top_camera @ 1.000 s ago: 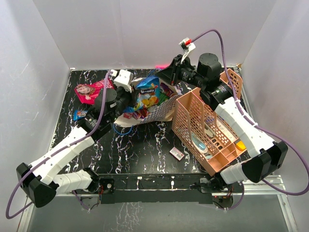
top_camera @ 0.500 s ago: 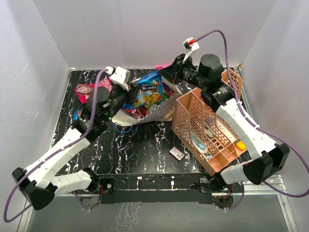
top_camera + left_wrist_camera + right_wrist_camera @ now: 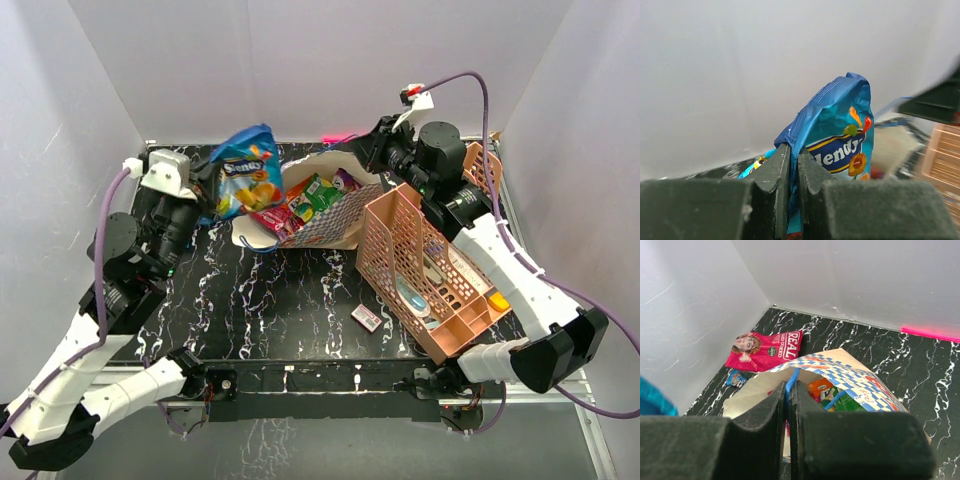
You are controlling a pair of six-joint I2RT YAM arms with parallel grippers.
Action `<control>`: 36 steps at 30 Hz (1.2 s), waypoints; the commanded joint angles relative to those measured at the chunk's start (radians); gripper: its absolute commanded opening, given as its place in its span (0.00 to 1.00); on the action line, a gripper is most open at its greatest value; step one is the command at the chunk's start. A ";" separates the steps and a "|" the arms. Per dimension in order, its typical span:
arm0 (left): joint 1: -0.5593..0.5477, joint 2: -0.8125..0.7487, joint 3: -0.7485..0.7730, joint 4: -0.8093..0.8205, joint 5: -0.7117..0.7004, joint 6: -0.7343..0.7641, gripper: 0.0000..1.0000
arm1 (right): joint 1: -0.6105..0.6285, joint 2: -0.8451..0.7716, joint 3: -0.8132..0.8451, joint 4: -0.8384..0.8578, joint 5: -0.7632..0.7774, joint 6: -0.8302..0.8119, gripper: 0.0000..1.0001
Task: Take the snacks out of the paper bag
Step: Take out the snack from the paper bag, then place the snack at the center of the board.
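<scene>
My left gripper (image 3: 210, 180) is shut on the left edge of the large blue chip bag (image 3: 246, 172) and holds it in the air, left of the paper bag's mouth. In the left wrist view the gripper (image 3: 793, 150) pinches the chip bag (image 3: 840, 130). The blue-and-white checkered paper bag (image 3: 335, 218) lies with its mouth to the left, with red, orange, green and purple packs (image 3: 308, 198) inside. My right gripper (image 3: 791, 382) is shut on the bag's blue cord handle (image 3: 794, 374), at the bag's back edge in the top view (image 3: 355, 150). A pink-red bag (image 3: 765, 350) lies by the left wall.
The peach perforated rack (image 3: 400, 235) stands right of the paper bag, with items in it. A small white-pink box (image 3: 366, 318) lies on the black marbled table in front of it. A small blue packet (image 3: 737, 378) lies near the pink-red bag. White walls enclose three sides.
My left gripper has pulled the blue chip bag out of the paper bag, up and to the left. My right gripper stayed on the handle, and the bag's mouth now shows the small packs.
</scene>
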 commanded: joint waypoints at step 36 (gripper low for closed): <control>0.566 0.225 -0.356 -0.501 -0.479 -0.891 0.03 | 0.002 -0.101 -0.010 0.052 0.122 -0.088 0.08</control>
